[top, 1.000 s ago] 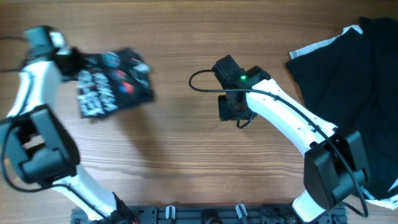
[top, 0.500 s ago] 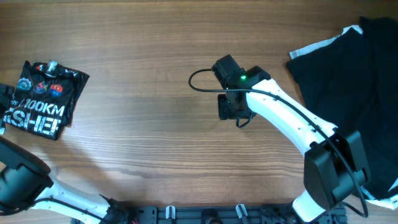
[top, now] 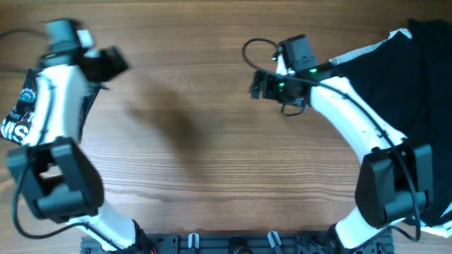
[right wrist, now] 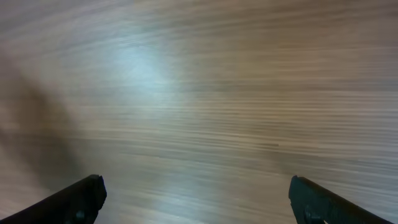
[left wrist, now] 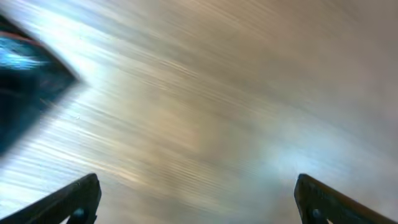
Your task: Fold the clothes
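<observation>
We are holding left gripper and right gripper spread wide above the wooden table. The jersey is lying at its left edge, partly under our left arm; dark cloth is lying at the right.

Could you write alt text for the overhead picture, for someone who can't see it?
Two white robot arms reach over a wooden table, neither holding anything. A black jersey with white lettering lies at the far left edge, partly under the left arm; a heap of dark clothing fills the right edge.
</observation>
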Controlling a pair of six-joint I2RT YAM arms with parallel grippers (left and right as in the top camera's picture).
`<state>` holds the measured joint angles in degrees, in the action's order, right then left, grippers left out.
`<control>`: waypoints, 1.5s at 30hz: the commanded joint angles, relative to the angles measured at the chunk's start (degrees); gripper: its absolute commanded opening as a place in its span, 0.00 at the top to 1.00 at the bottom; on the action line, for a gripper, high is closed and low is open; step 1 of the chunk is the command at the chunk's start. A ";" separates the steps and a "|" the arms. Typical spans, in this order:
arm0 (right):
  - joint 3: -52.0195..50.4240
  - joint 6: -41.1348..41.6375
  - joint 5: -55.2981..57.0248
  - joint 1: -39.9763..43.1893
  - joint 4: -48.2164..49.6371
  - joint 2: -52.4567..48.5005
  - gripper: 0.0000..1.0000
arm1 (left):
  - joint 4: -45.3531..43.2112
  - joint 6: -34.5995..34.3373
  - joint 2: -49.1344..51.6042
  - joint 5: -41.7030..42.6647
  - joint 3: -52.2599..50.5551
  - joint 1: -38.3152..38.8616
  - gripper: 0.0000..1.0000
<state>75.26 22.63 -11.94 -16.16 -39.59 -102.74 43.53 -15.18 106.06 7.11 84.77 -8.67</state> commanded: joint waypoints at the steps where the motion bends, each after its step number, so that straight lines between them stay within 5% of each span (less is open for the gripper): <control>1: 0.02 -7.87 3.28 4.07 -5.01 -0.22 0.00 | 7.67 3.52 0.35 -0.74 0.26 9.66 0.00; 8: 0.02 -9.16 -2.27 10.71 -19.85 1.25 0.00 | 31.91 4.31 -1.38 -2.29 0.26 15.89 0.00; 12: -0.13 -10.99 -1.84 10.71 -24.15 9.22 0.00 | 36.89 3.85 -7.98 -2.29 0.20 15.85 0.00; 18: -10.99 -8.96 3.10 9.49 -14.56 34.77 0.00 | 24.55 0.83 -31.34 -8.39 -9.84 15.91 0.00; 23: -28.30 -9.09 4.94 5.99 -3.23 61.00 0.00 | 7.32 -0.68 -58.01 -10.12 -29.38 15.91 0.00; 27: -34.71 -8.98 4.90 5.99 -2.29 72.63 0.00 | 4.98 -0.68 -68.94 -11.52 -36.41 15.91 0.00; 45: -35.26 -9.01 4.92 6.01 -5.07 70.93 0.00 | 8.59 -0.68 -70.75 -11.50 -36.89 15.91 0.00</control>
<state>40.71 13.39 -7.84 -10.00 -44.62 -32.45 52.27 -15.38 35.55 -3.60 48.36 7.35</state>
